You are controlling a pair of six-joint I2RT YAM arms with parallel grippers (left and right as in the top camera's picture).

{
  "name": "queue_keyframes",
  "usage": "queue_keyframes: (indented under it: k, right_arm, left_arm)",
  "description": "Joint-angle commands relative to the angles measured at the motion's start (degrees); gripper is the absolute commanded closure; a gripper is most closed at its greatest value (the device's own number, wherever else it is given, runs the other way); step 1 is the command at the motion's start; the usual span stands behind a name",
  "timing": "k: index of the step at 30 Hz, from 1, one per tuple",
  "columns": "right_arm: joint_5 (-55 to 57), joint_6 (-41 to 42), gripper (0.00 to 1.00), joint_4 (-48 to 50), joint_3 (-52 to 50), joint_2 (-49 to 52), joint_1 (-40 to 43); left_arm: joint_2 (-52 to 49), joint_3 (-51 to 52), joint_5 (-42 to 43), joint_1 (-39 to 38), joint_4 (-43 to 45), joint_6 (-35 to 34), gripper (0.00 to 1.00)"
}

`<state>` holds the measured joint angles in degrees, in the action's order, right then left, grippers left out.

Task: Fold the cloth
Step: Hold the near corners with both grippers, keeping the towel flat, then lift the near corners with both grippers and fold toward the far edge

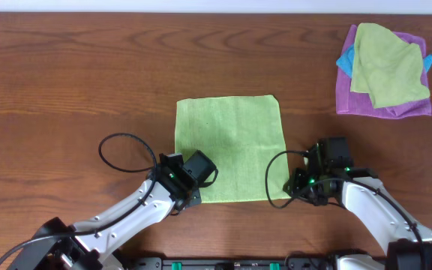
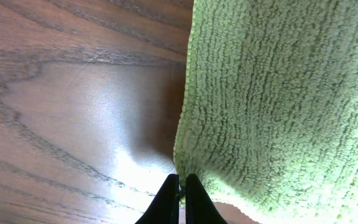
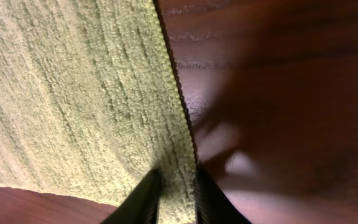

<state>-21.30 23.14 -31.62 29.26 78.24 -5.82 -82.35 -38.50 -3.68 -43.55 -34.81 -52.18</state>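
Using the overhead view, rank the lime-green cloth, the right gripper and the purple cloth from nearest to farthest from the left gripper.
From the left gripper:
1. Lime-green cloth, pinched at its near left corner.
2. Right gripper, at that cloth's near right corner.
3. Purple cloth, off at the far right.
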Motion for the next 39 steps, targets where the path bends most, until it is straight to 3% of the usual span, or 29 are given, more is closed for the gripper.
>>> queue_keyframes:
  k: [1,10,19,37,39]
  right_arm:
    - [4.81,0.00,0.67,-0.94,-2.32,1.90,-0.66]
    - [5.38,1.79,0.73,-1.97,-2.32,1.90,-0.63]
    - [7.02,5.60,0.67,-10.91,0.22,1.90,-0.63]
    - [11.04,5.81,0.71,-4.59,0.17,1.92,-4.57]
    - [11.30,5.81,0.77,-4.57,0.17,1.92,-5.29]
  left_arm:
    - [-0.31,-0.85,-1.42,0.07,-0.72,1.42,0.94]
    - [-0.31,-0.83,-1.46,0.07,-0.74,1.40,0.94]
    - [-0.31,-0.83,-1.62,0.07,-0.72,1.40,0.94]
    - [-0.31,-0.83,-1.90,0.07,-0.74,1.42,0.94]
    - [-0.31,-0.83,-1.90,0.07,-0.72,1.40,0.94]
